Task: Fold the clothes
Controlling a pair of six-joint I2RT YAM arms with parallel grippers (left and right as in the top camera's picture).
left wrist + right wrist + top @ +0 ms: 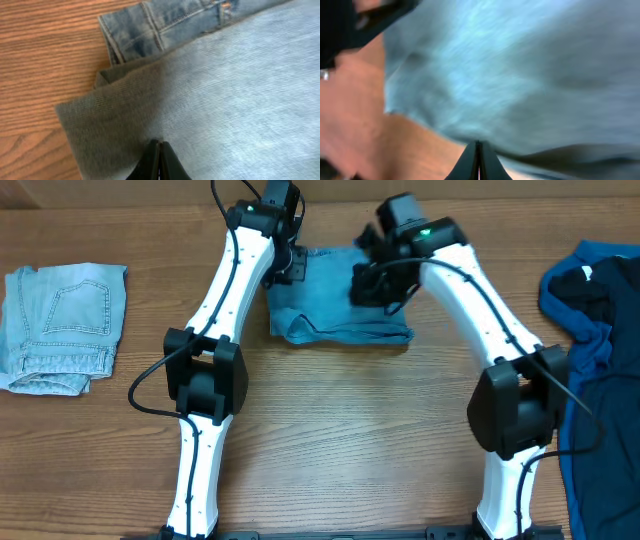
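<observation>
A blue denim garment [335, 305] lies folded at the back middle of the table. In the left wrist view its pale fabric [225, 100] fills the frame, with a seamed band [150, 30] at the top and a folded corner at the left. My left gripper [159, 146] is shut, its tips above the fabric with nothing seen between them; from overhead it sits at the garment's back left [290, 268]. My right gripper [478, 146] is shut at the fabric's edge in a blurred view, at the garment's back right [375, 282].
A folded pair of light jeans [60, 325] lies at the left of the table. A heap of dark blue clothes [600, 330] lies at the right edge. The wooden table [340, 430] stretches in front of the garment.
</observation>
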